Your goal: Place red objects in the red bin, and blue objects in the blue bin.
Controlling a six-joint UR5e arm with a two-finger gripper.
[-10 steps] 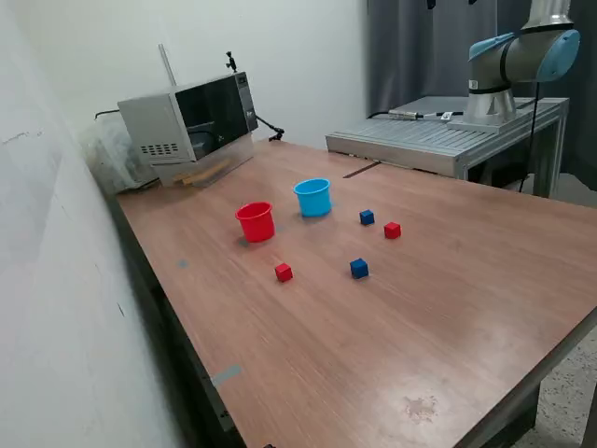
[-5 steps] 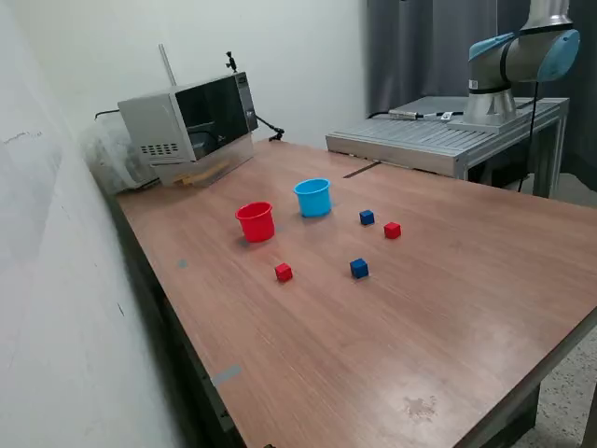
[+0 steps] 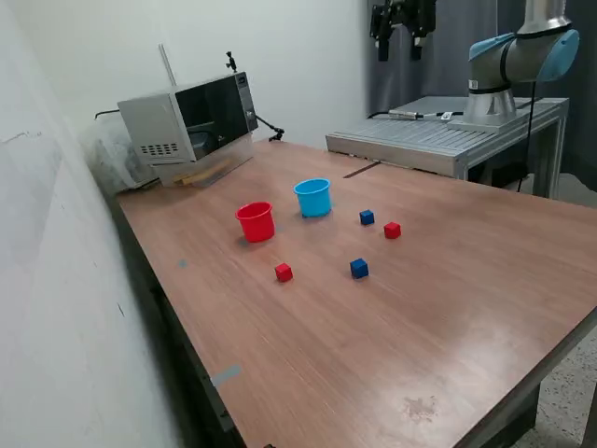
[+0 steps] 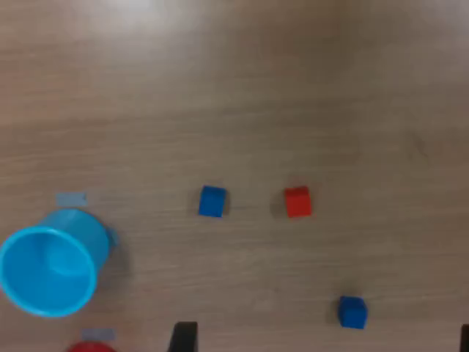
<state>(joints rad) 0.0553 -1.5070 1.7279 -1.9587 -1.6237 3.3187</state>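
Just now we saw the pincer (image 3: 401,42) drop into the top of the exterior view, high above the tabletop (image 3: 448,308), where half a second earlier nothing hung there. We read that as the arm starting its approach, with no pick begun. Its fingers hung apart, spread with nothing between them, well clear of everything. All four cubes sat loose on the tabletop: one blue cube (image 3: 367,217) just beside a red cube (image 3: 392,230), another blue cube (image 3: 359,268) nearer the front, and the second red cube (image 3: 284,272) toward the exterior view's left. The red cup (image 3: 255,221) and the light blue cup (image 3: 313,197) stood upright, mouths up, near each other and empty as far as we could tell. The wrist view looked straight down on the blue cup (image 4: 50,270), two blue cubes (image 4: 212,201) (image 4: 352,311) and one red cube (image 4: 297,201). Cubes had no long axis; their faces sat roughly square to the tabletop grain, so grip angle should matter little.
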